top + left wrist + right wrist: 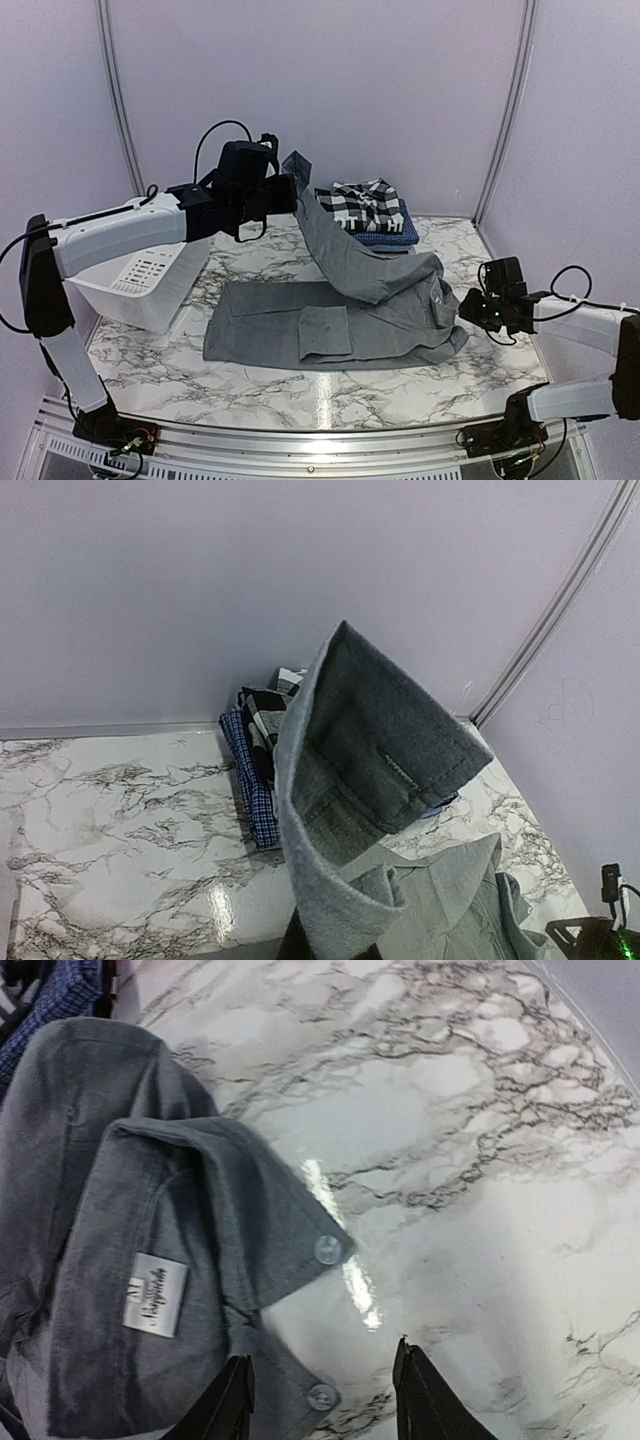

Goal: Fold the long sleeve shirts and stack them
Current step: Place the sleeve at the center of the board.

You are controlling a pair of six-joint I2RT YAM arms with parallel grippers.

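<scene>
The grey collared shirt [340, 322] lies flat on the marble table [300, 390]. My left gripper [287, 192] is shut on its sleeve near the cuff [390, 730] and holds it high, the sleeve hanging down to the shirt's right shoulder. My right gripper [470, 307] is open at the collar [230, 1200], its fingers [232, 1400] astride the collar's buttoned edge, holding nothing. The folded plaid shirt [362, 205] tops a stack on the blue checked one [390, 238] at the back; the stack also shows in the left wrist view [255, 770]. The black lettered shirt is hidden.
A white plastic tub [140, 280] stands at the left under my left arm. Pale walls close the back and sides. The table's front edge has a metal rail [320, 445].
</scene>
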